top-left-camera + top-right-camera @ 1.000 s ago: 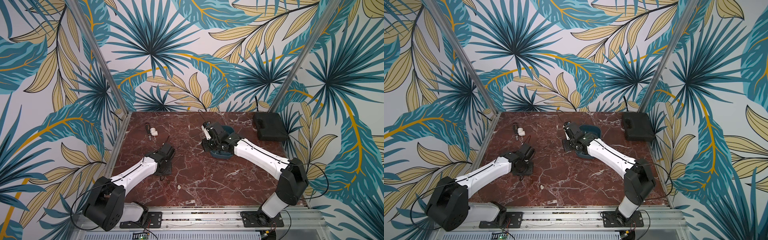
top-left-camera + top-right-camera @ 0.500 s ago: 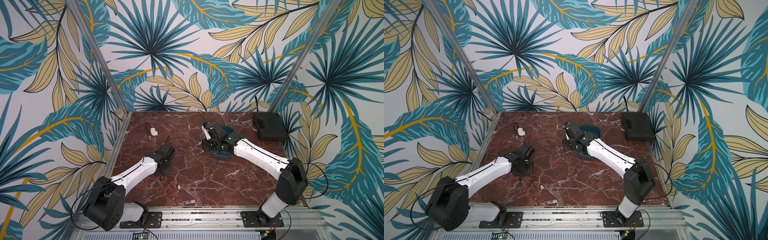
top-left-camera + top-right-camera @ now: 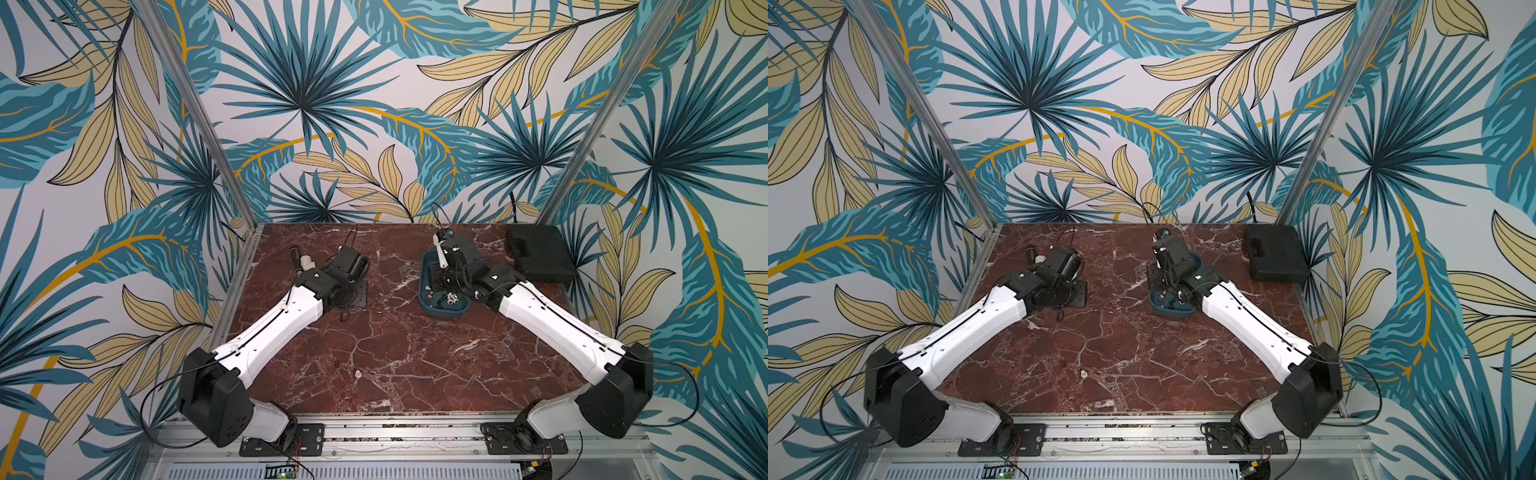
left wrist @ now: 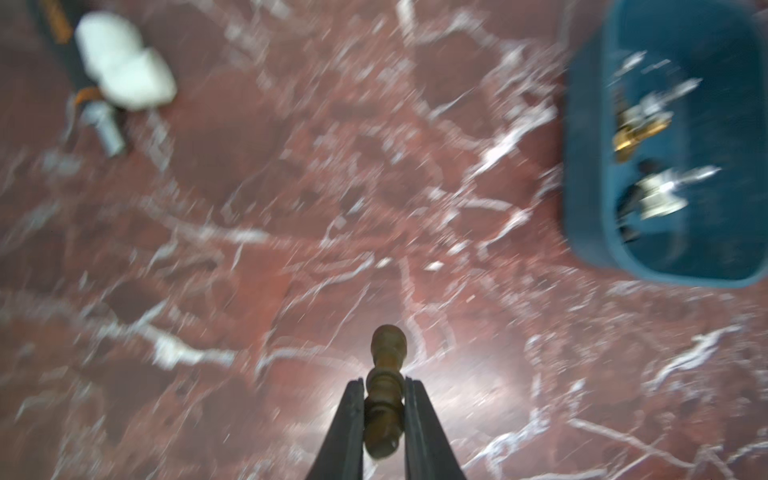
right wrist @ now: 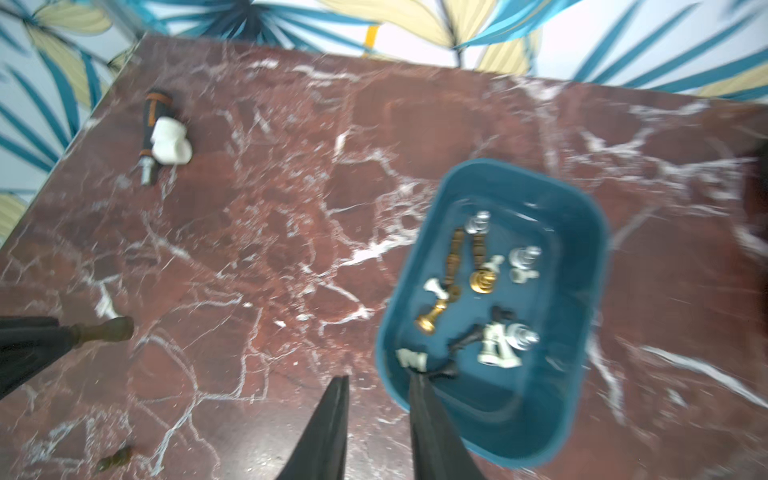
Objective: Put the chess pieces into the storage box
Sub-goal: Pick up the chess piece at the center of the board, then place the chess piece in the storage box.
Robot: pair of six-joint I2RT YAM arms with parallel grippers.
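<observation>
My left gripper point(image 4: 384, 380) is shut on a brown chess piece point(image 4: 384, 365), held above the marble in the left wrist view; the same piece point(image 5: 108, 330) shows in the right wrist view. The teal storage box point(image 3: 426, 291) stands at back centre-right and holds several chess pieces point(image 5: 482, 282) in gold, silver, white and black. My right gripper point(image 5: 379, 376) is open and empty beside the box's rim point(image 5: 411, 291), one finger over the wall. Loose on the marble lie a white piece point(image 3: 357, 373) and a dark piece point(image 3: 336, 365), also seen in a top view point(image 3: 1084, 373).
A white pipe elbow point(image 3: 306, 262) and a black-and-orange tool point(image 3: 296, 254) lie at the back left, close to my left wrist. A flat black case point(image 3: 540, 257) sits in the back right corner. Wall panels close off three sides of the table.
The left gripper has closed on the brown piece and moved with it toward the back of the table. The right arm has moved to the right and a little back above the box.
</observation>
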